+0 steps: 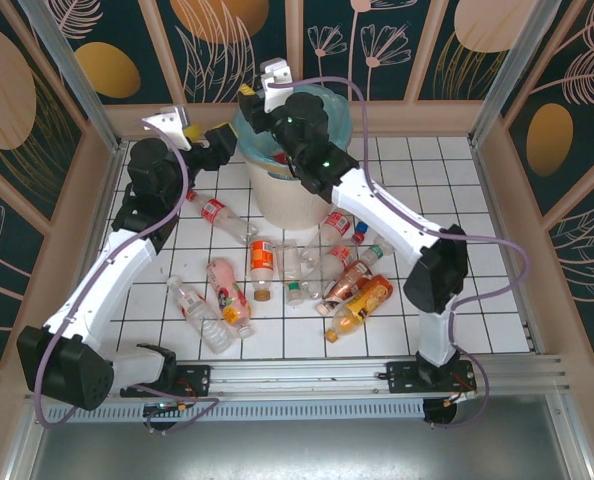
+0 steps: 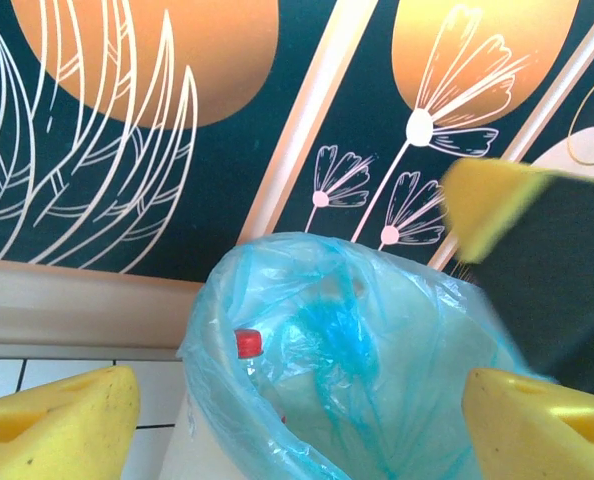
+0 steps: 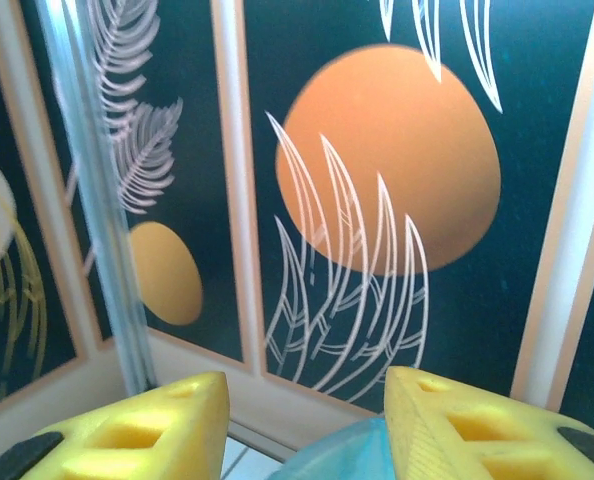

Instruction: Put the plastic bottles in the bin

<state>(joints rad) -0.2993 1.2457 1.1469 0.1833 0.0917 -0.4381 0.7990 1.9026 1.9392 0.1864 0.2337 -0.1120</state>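
Observation:
The bin [image 1: 275,195], cream with a blue-green bag, stands at the back of the tiled table. Inside it a red-capped bottle [image 2: 248,343] leans against the liner [image 2: 377,340]. Several plastic bottles lie in front of the bin, among them an orange-labelled one [image 1: 262,258], a pink one [image 1: 227,288] and a red-labelled one [image 1: 220,214]. My left gripper [image 1: 205,138] hovers at the bin's left rim, open and holding nothing [image 2: 297,435]. My right gripper [image 1: 249,100] is above the bin's far left rim, its jaws apart with nothing between them [image 3: 307,420]; the bag's edge [image 3: 342,455] shows just below.
Patterned walls close in the table on three sides. A metal post [image 3: 102,220] stands in the corner beyond the right gripper. Orange-filled bottles [image 1: 362,303] lie near the right arm's base. A clear bottle [image 1: 199,315] lies by the left arm.

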